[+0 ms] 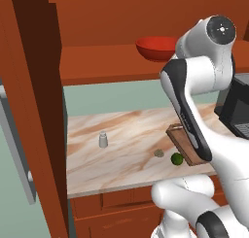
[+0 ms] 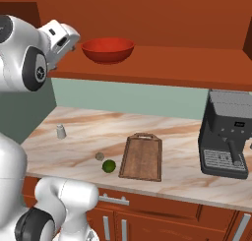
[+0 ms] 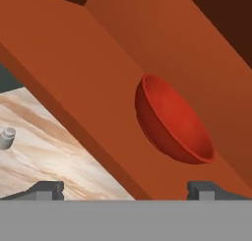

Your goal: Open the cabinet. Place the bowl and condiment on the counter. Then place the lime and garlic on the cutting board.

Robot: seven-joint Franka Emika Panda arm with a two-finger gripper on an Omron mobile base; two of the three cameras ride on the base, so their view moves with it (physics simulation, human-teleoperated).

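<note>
- Your tabletop (image 2: pixel 187 151) is beige marble with brown veins, under an open reddish cabinet (image 2: pixel 162 63).
- The cutting board (image 2: pixel 141 157) runs front to back — loop handle at the far end.
- The glossy red bowl (image 2: pixel 107 49) sits upright on the cabinet shelf.
- Your tool (image 3: pixel 125 188) stands wide open, empty, near the bowl.
- Condiment (image 2: pixel 60 131), garlic (image 2: pixel 99 156) and lime (image 2: pixel 109 165) rest on the tabletop.
</note>
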